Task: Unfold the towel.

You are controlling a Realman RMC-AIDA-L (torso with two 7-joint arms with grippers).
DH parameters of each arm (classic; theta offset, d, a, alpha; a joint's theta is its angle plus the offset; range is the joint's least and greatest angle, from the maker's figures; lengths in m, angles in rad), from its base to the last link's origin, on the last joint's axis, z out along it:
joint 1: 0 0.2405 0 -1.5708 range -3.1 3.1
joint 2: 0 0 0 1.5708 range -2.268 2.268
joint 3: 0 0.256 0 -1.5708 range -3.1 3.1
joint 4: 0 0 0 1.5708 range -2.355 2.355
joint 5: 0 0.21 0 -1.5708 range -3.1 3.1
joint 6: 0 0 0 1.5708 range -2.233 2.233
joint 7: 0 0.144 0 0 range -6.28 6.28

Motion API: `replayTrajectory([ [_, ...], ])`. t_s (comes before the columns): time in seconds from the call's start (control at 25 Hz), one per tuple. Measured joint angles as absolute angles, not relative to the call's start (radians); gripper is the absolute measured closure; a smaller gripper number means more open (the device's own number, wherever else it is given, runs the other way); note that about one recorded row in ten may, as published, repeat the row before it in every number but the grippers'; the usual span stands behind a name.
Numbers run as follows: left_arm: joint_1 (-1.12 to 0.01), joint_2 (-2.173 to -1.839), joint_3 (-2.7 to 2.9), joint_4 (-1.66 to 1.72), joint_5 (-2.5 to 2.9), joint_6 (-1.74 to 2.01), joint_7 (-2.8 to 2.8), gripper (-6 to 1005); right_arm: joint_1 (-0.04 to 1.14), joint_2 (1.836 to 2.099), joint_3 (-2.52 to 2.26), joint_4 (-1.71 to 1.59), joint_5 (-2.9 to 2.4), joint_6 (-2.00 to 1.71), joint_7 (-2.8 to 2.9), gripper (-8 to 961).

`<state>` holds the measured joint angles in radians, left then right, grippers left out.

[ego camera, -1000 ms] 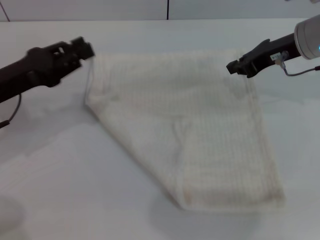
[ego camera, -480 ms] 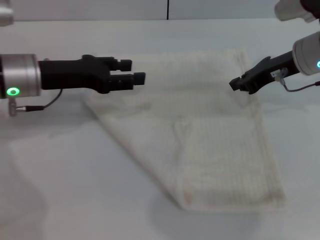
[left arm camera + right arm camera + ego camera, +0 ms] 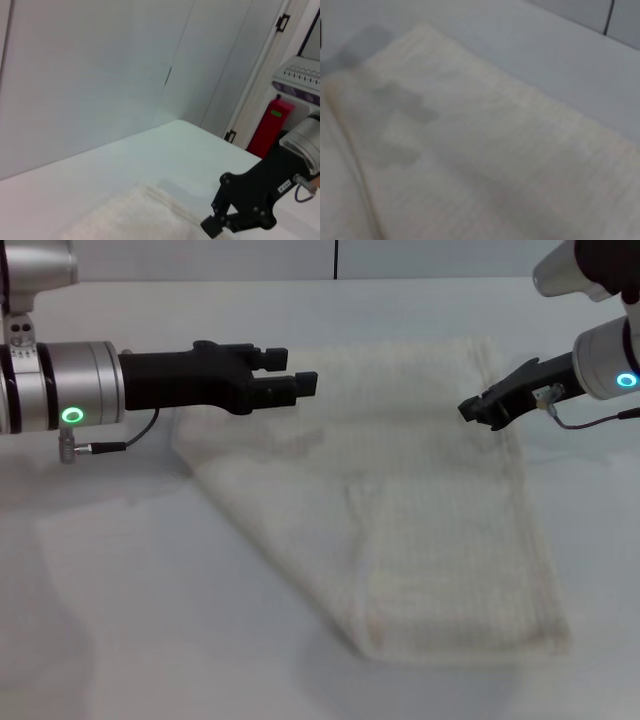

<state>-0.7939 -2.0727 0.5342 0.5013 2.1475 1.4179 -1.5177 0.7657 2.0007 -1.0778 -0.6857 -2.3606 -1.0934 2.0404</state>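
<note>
The towel (image 3: 400,490), cream-white with a faint waffle weave, lies flat on the white table (image 3: 150,590). Its near left side runs in a diagonal fold line and a doubled layer shows near its middle. My left gripper (image 3: 296,371) is open and empty, pointing right, held above the towel's far left part. My right gripper (image 3: 474,411) hovers at the towel's far right edge; it also shows in the left wrist view (image 3: 220,226) beside the towel (image 3: 135,215). The right wrist view is filled by the towel (image 3: 470,150) with shadows on it.
A white wall with panel seams (image 3: 335,258) stands behind the table. The left wrist view shows a red box (image 3: 270,125) and a door beyond the table's far right end.
My left arm has swung right from the towel's far left corner to above the cloth. That corner still lies flat. My right gripper has come down slightly.
</note>
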Motion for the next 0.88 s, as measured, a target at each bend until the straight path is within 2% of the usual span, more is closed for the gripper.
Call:
replayTrajectory([
  [0.56, -0.796, -2.073, 0.578, 0.439, 2.125, 1.367, -1.507, 376, 0.767, 2.011, -1.070, -0.646, -2.375, -0.976, 2.044, 955],
  [0.88, -0.810, -2.077, 0.599, 0.403, 2.114, 1.328, -1.505, 382, 0.770, 2.007, -1.074, -0.624, -2.376, -0.945, 2.045, 955],
])
